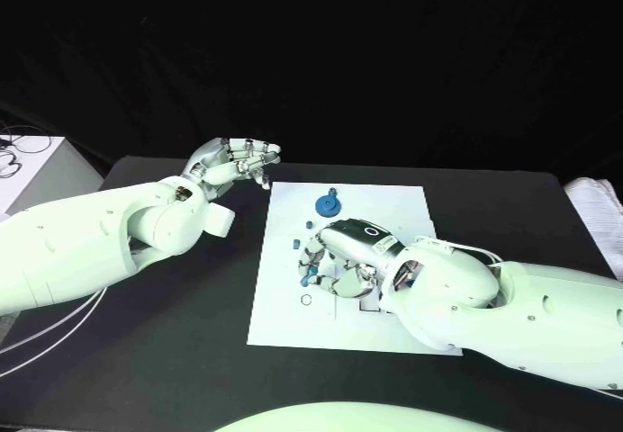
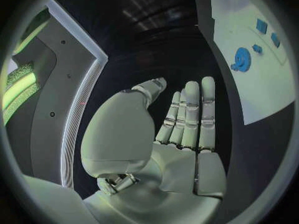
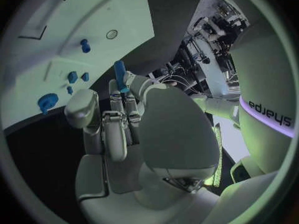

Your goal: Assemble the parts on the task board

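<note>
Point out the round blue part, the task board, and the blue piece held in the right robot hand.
round blue part (image 1: pixel 329 204): head view, on its disc.
task board (image 1: pixel 396 202): head view, bare far corner area.
blue piece (image 3: pixel 119 74): right wrist view, its shaft above the fingers.

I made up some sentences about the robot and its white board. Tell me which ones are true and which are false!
1. The right hand holds a long blue part in its fingers. True.
2. The left hand holds a blue part too. False: it holds nothing, its fingers straight and side by side.
3. A round blue part lies on the task board. True.
4. The left hand rests on top of the task board. False: it is beside the board, over the black table.
5. The right hand is over the task board. True.
</note>
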